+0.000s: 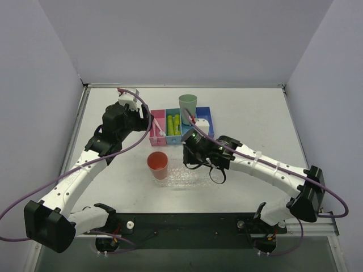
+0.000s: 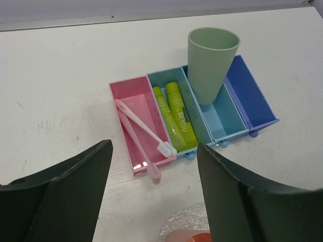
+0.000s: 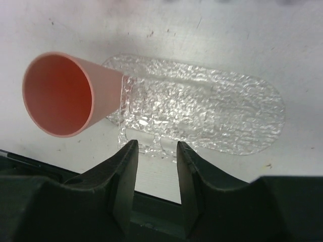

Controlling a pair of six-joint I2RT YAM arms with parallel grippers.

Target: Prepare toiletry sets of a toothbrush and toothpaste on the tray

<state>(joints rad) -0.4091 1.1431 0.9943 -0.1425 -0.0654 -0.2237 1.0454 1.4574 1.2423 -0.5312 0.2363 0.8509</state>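
Left jaws spread wide, empty, near pink bin [image 2: 136, 98] at end of bin row. Right jaws partly open, nothing between, over near edge of tray [image 3: 227, 116]. White table [image 1: 255, 119] beneath all. Clear bumpy tray with orange cup [image 3: 58, 96] upright on left end. Green cup [image 2: 212, 60] upright in light-blue bin [image 2: 227, 118]. Two toothpaste tubes [image 2: 179, 118] side by side in neighbouring bin. Two toothbrushes [image 2: 144, 127] in pink bin, splayed, one overhanging near rim.
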